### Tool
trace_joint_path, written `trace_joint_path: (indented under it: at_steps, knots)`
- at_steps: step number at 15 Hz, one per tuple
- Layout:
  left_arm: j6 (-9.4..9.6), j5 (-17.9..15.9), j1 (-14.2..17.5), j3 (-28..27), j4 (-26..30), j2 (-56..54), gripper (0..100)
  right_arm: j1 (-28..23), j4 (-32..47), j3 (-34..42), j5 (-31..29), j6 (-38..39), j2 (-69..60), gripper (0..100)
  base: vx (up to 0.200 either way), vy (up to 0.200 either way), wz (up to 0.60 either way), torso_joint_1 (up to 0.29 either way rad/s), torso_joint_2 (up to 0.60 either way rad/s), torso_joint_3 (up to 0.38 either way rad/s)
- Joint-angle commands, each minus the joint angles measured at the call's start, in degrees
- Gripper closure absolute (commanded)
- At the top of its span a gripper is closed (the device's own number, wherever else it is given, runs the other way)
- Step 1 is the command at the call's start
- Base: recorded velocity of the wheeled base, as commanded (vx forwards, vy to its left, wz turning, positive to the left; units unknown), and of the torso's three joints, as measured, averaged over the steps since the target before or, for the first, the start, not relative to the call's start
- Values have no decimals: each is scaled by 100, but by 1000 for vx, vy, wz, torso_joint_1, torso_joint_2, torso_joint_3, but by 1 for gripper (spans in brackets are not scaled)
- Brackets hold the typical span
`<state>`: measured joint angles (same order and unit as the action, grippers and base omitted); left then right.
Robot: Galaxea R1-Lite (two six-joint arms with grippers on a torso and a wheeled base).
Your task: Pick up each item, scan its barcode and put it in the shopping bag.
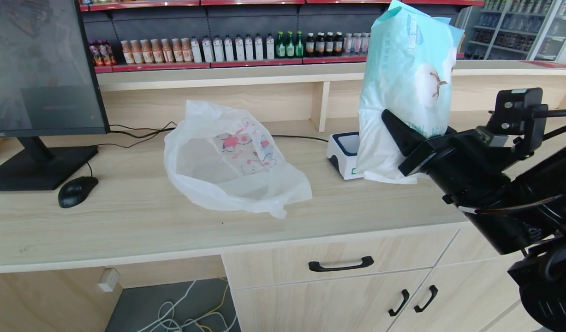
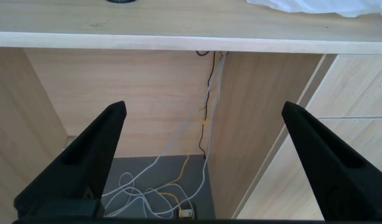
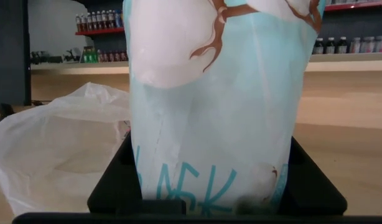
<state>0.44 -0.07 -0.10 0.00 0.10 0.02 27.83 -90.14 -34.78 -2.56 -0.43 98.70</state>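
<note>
Clamping the teal pack (image 1: 405, 83) upright, fingers (image 1: 396, 129) of the right gripper (image 3: 213, 186) hold it beside, perhaps touching, the scanner (image 1: 342, 154), 3 o'clock from the shopping bag (image 1: 232, 161); left gripper (image 2: 200, 155) gapes wide, empty.

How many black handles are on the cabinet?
3. A wide handle on the drawer; a left door handle and a right door handle side by side below it. The right arm may hide others.
</note>
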Motion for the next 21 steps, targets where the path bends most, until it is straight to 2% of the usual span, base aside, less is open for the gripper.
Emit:
trace_joint_path:
  at_steps: [1,4,9,16,21]
  knots:
    - [0,-1,1,0,-1,-2,0,3,14,6,-8,-1,1,100,-200,0,0,-7,-2,2]
    - [0,-1,1,0,-1,-2,0,3,14,15,-8,-1,-61,100,-200,0,0,-4,1,2]
    - [0,-1,1,0,-1,-2,0,38,14,103,-8,-1,-149,100,0,0,0,0,0,0]
    - [0,-1,1,0,-1,-2,0,82,14,59,-8,-1,-140,100,0,0,600,3,4,1]
    - [0,-1,1,0,-1,-2,0,82,14,-29,-8,8,-114,100,40,0,0,0,0,1]
